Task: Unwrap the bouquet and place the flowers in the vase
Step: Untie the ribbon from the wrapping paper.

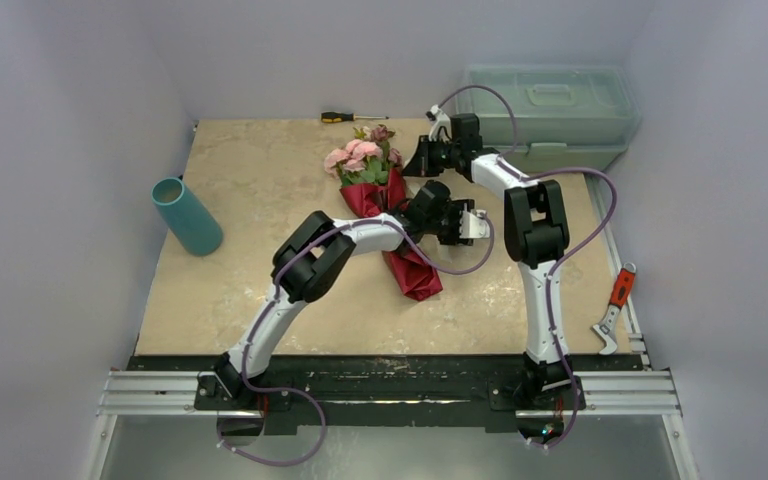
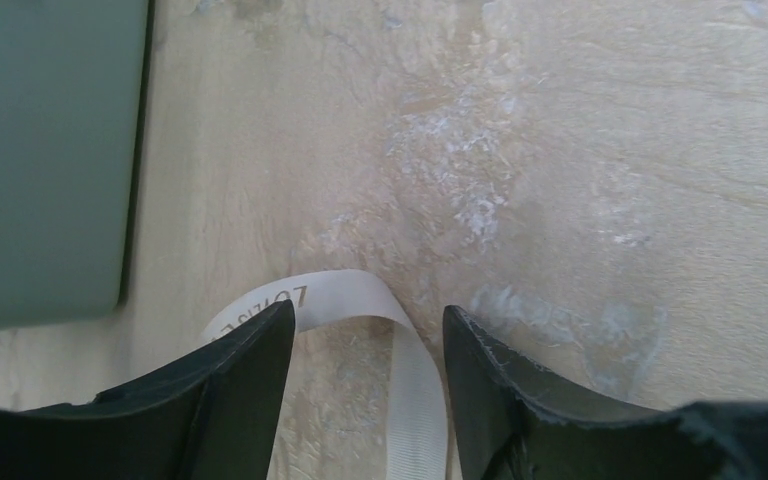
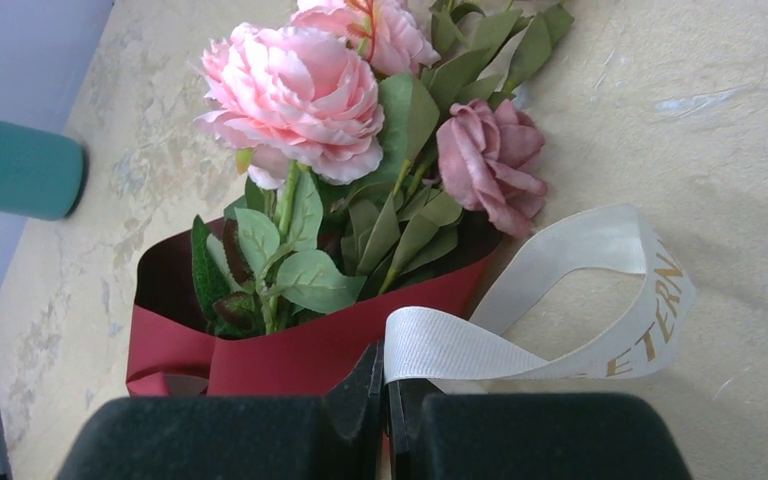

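Note:
The bouquet (image 1: 385, 205) lies on the table, its pink flowers (image 3: 295, 95) sticking out of a maroon paper cone (image 3: 310, 345). My right gripper (image 3: 385, 370) is shut on the cream ribbon (image 3: 560, 300), which loops away to the right beside the cone's mouth. My left gripper (image 2: 365, 320) is open low over the table, with another loop of the ribbon (image 2: 405, 350) running between its fingers (image 2: 250, 370) and untouched by them. In the top view the left gripper (image 1: 432, 200) sits over the cone's middle and the right gripper (image 1: 422, 160) beside the blooms. The teal vase (image 1: 187, 215) stands upright at the far left.
A pale green toolbox (image 1: 550, 110) stands at the back right, also at the left edge of the left wrist view. A screwdriver (image 1: 350, 117) lies at the back edge. A red-handled tool (image 1: 615, 305) rests on the right rail.

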Robot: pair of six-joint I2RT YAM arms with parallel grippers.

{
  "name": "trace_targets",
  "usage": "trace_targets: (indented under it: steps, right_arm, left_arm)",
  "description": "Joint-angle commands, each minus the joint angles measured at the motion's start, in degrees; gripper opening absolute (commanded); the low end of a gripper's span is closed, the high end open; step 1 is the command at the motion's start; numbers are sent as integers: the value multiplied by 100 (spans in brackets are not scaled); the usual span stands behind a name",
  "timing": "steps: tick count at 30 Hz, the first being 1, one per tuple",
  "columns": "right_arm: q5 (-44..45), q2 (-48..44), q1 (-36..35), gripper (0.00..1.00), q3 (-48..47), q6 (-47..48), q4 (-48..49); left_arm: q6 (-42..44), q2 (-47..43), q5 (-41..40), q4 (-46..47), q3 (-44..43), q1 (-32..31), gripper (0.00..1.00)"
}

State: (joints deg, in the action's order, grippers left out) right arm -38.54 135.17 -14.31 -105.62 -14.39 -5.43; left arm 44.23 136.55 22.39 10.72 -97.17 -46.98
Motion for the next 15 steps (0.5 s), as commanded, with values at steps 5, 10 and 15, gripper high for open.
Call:
trace_targets:
  steps: [5,10,15]
  right_arm:
    - [-171,152,142,4,-392,92,-207]
    - [-265,154,139,4,-328,7,-125]
    - [-293,91,139,4,-236,7,-82]
  left_arm:
    - [42,408,-707,-450,-162,-39,42]
    - [5,381,-477,-632,-109,-35,15]
    - [-212,-461,155,-328,492,20,0]
